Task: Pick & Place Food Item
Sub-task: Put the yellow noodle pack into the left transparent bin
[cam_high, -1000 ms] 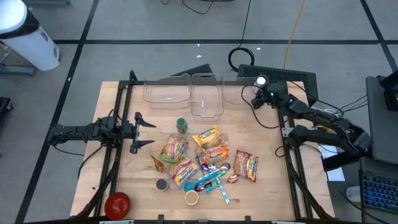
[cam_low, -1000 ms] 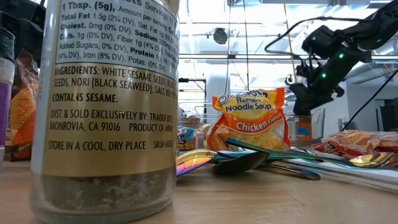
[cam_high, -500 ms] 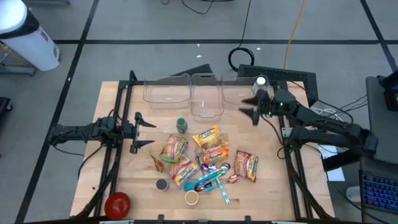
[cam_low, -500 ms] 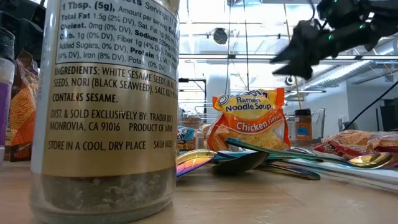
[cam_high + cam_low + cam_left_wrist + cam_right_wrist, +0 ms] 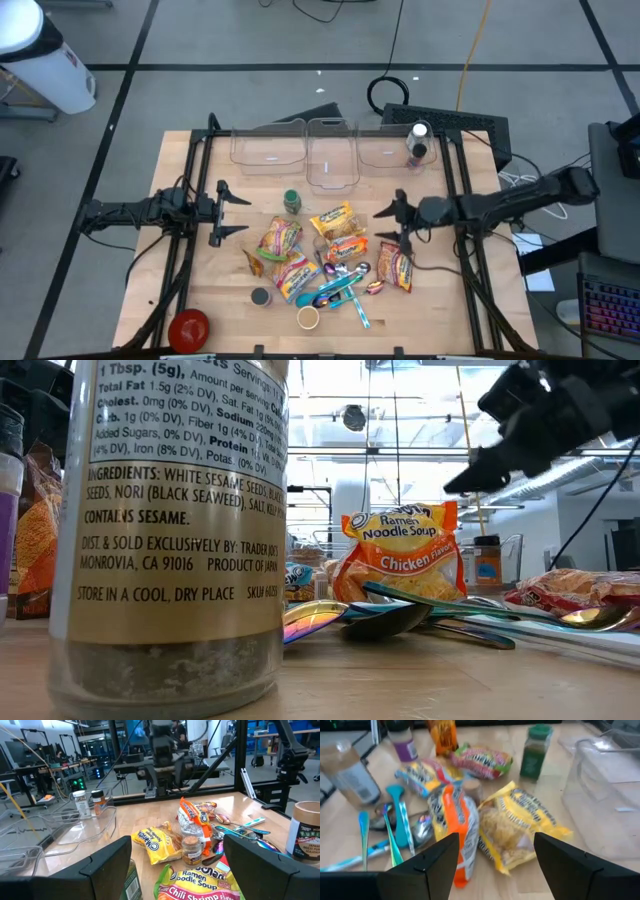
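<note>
Several ramen packets lie flat in the middle of the table: a yellow one (image 5: 332,218), an orange one (image 5: 347,245), a chili shrimp one (image 5: 282,238) and one at the right (image 5: 397,266). My right gripper (image 5: 398,222) is open and empty, above the table just right of the yellow and orange packets, pointing toward the table's left. Its wrist view (image 5: 495,870) looks down on the yellow packet (image 5: 525,827) and the orange packet (image 5: 455,825). My left gripper (image 5: 232,210) waits open and empty at the left, facing the chili shrimp packet (image 5: 195,885).
A green spice jar (image 5: 292,201) stands near the yellow packet. Spoons (image 5: 345,285), a small cup (image 5: 308,318) and a grey-lidded jar (image 5: 261,296) lie toward the near edge, and a red bowl (image 5: 188,327) sits near left. Three clear bins (image 5: 333,155) and two bottles (image 5: 417,143) line the far edge.
My right gripper has swung from the far right corner beside the bottles toward the near edge, coming over the table beside the yellow and orange packets, and has turned to point toward the table's left. Nothing on the table has moved.
</note>
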You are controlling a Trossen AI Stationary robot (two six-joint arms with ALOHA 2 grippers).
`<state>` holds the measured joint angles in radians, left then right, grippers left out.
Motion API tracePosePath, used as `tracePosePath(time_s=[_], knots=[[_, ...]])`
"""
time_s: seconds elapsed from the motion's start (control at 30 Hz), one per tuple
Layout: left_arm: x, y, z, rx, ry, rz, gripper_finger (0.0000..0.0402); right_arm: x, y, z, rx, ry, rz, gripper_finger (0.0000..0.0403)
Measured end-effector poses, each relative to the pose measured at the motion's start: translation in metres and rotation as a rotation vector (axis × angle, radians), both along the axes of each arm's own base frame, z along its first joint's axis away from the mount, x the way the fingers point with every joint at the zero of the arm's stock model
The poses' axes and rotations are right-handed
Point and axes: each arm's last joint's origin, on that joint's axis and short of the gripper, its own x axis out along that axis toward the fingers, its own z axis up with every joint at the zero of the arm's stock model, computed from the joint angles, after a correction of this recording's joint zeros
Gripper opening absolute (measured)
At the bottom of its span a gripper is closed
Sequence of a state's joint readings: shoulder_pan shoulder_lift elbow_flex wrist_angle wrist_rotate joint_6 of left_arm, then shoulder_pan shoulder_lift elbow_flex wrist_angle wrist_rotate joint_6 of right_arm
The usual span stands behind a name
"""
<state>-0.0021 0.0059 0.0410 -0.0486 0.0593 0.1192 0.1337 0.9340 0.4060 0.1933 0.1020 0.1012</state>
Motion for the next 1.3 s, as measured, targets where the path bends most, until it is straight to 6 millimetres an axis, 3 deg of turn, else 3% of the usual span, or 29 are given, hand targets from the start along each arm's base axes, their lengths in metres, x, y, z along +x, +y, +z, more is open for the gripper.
tracePosePath(time_s=[0.33, 0.5, 1.0, 1.3], knots=[[0.0, 0.0, 0.0, 0.0, 0.0, 0.0, 0.0324, 0.013, 0.01, -0.032, 0.012, -0.018, 0.034, 0.0251], [0.0, 0.0, 0.0, 0.0, 0.0, 0.0, 0.0324, 0.022, 0.014, -0.036, 0.059, -0.056, 0.135, 0.0251], [0.0, 0.0, 0.0, 0.0, 0.0, 0.0, 0.0324, 0.042, 0.009, -0.05, 0.033, -0.038, 0.107, 0.025], [0.0, 0.0, 0.0, 0.0, 0.0, 0.0, 0.0324, 0.042, 0.019, -0.054, 0.033, -0.013, 0.137, 0.019]])
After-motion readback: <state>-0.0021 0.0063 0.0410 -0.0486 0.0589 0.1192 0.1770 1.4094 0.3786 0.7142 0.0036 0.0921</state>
